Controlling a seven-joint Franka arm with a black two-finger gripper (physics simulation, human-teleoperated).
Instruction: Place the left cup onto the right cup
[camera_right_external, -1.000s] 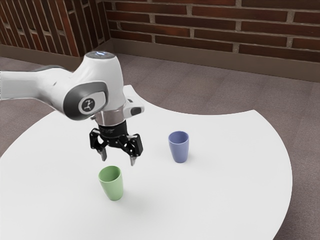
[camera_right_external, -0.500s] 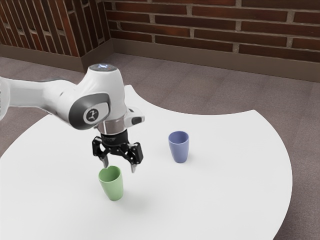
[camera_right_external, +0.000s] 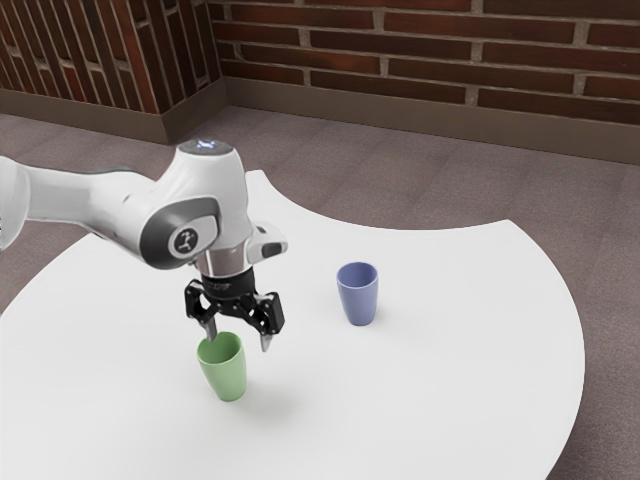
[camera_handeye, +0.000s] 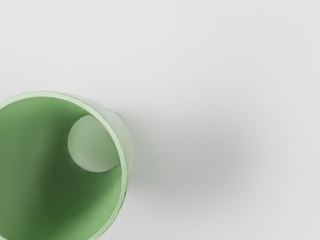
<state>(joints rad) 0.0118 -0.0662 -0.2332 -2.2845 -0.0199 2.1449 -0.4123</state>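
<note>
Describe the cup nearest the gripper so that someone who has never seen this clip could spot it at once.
On the white table stand two upright cups. The one meant is the green cup, toward the exterior view's left and nearer the camera, just under the open gripper. Its only neighbour, the blue cup, stands apart toward that view's right with nothing above it.
</note>
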